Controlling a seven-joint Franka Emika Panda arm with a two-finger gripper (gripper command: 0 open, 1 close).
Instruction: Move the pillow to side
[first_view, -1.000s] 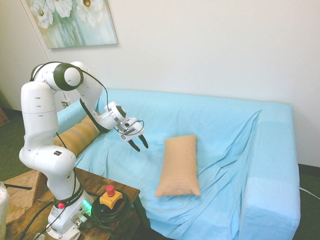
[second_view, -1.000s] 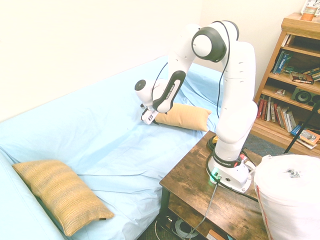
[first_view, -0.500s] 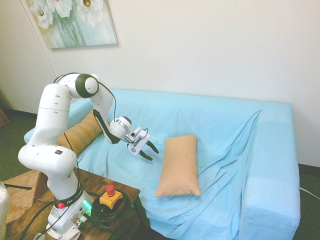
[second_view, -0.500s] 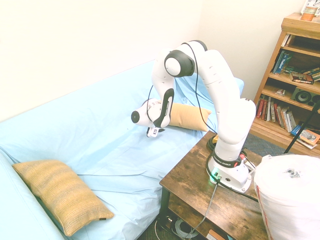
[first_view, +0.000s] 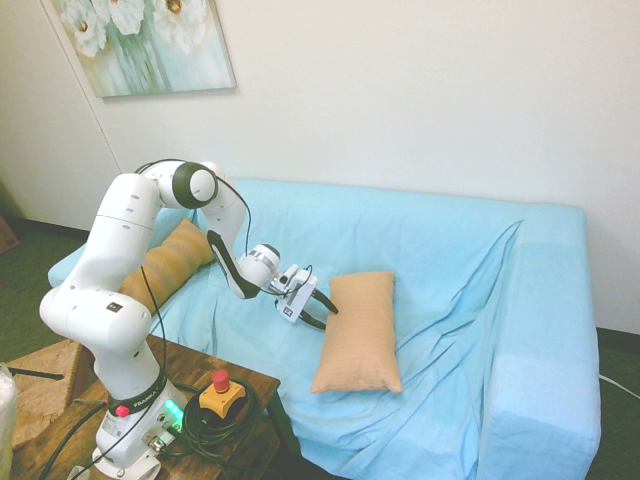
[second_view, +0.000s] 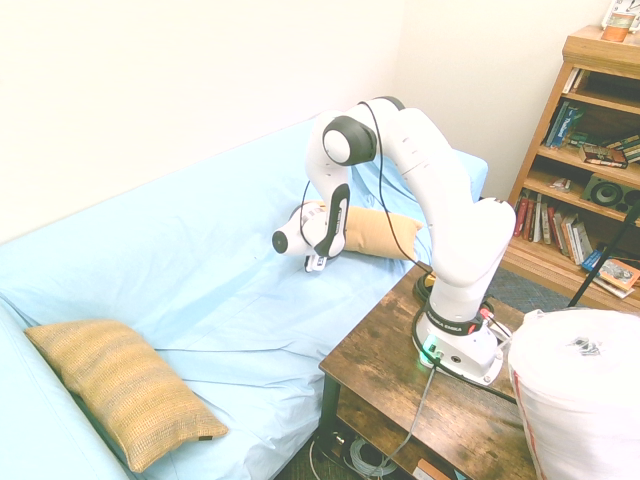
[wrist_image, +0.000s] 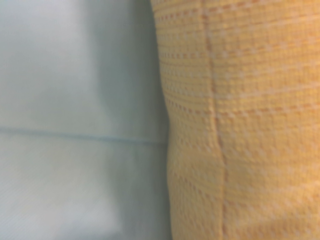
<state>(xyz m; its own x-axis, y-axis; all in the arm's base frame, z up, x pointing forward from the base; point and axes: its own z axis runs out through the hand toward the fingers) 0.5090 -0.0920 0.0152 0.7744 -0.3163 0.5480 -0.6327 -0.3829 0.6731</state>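
- Light blue cloth covers a long sofa (first_view: 440, 250) from end to end, seat, back and both arms, and it lies wrinkled over much of the seat.
- White and jointed, the robot arm (first_view: 120, 280) rises from a dark brown wooden side table (first_view: 245, 400) in front of the sofa and bends down over the seat.
- On the far end from the arm's base stands the boxy upright armrest draped in the same blue cloth (first_view: 545, 370), with long creases in the cover fanning toward it.
- Well apart from that armrest, a plain light orange-tan rectangular pillow (first_view: 358, 330) lies flat on the middle of the seat, its long side running from the backrest toward the front edge.
- At the opposite end, a darker brown striped cushion (first_view: 165, 265) leans against the other armrest, partly behind the arm.
- Close to the tan pillow's long edge nearest the arm's base sits the two-finger gripper (first_view: 318, 308), tilted downward; its dark fingers are spread wide apart and hold nothing, and whether a fingertip touches the fabric cannot be told.
- In the wrist view the pillow's woven, ribbed surface and a raised seam fill one half, blue cover the other.
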